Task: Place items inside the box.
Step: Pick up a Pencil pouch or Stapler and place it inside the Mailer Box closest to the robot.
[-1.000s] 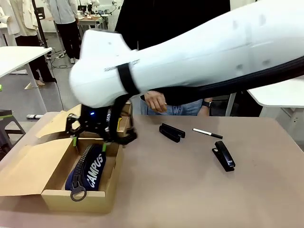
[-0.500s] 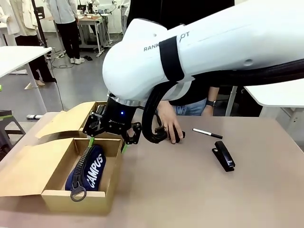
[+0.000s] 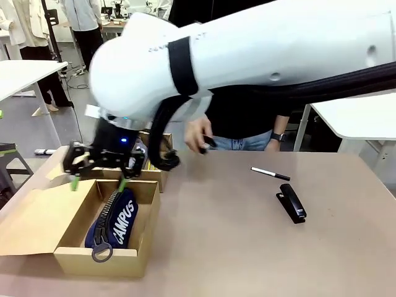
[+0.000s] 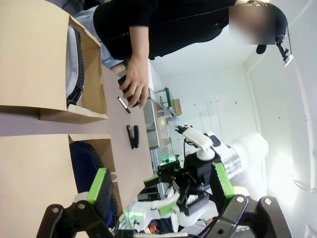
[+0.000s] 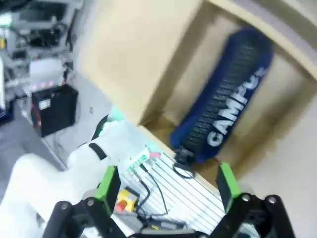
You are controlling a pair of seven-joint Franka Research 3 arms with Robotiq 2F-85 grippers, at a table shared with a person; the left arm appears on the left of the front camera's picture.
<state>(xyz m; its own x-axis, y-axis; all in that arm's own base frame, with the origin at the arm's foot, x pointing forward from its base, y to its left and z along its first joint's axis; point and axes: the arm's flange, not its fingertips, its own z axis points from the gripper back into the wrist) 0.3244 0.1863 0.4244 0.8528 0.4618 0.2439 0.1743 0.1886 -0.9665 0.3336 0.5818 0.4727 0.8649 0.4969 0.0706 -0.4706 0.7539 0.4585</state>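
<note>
The box [image 3: 104, 262] stands open at the table's front left, its flap lid [image 3: 34, 224] folded out to the left. Inside lies the navy "CAMPUS" pouch [image 3: 117, 223]. My right gripper [image 3: 98, 183] hovers open just above the box's far end with nothing between its fingers; its wrist view looks down on the pouch [image 5: 228, 109]. A black stapler [image 3: 291, 204] and a white pen [image 3: 270, 174] rest on the table at the right. The person's hand [image 3: 197, 137] holds a small black piece [image 3: 209, 142] above the table. My left gripper [image 4: 160, 183] is open and empty.
A second cardboard box [image 3: 153, 168] stands right behind the first one. My right arm's white links span the picture from the right, above the table. The person stands at the far edge. A white table [image 3: 365, 120] lies beyond the right side.
My right gripper swung left, to above the box's far left end. The person's hand lifted the black piece off the table.
</note>
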